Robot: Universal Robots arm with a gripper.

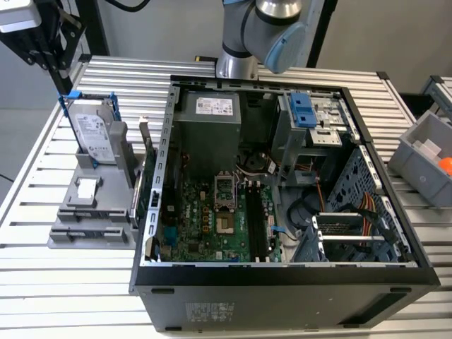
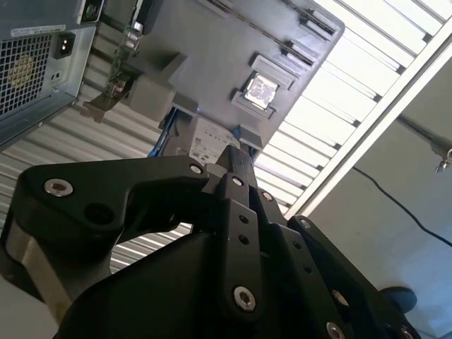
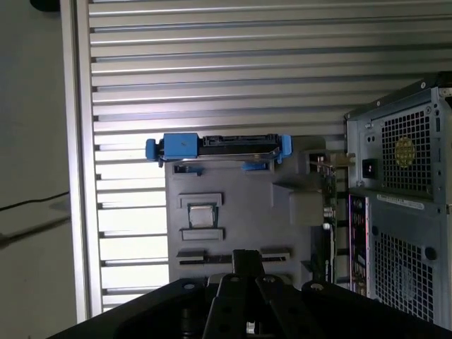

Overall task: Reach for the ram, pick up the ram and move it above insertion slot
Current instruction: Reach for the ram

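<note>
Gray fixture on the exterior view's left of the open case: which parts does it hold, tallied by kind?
Hard drive in a blue carrier: 1
Processor chip: 1
Expansion card, standing on edge at the case side: 1
Total: 3 parts that can be told apart; what lies in the fixture's long slots is too small to tell.

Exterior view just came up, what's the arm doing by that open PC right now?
The gripper hangs above the grey parts fixture beside the open computer case, shut and holding nothing. A hard drive in a blue caddy stands in the fixture. The motherboard's memory slots look empty.
</note>
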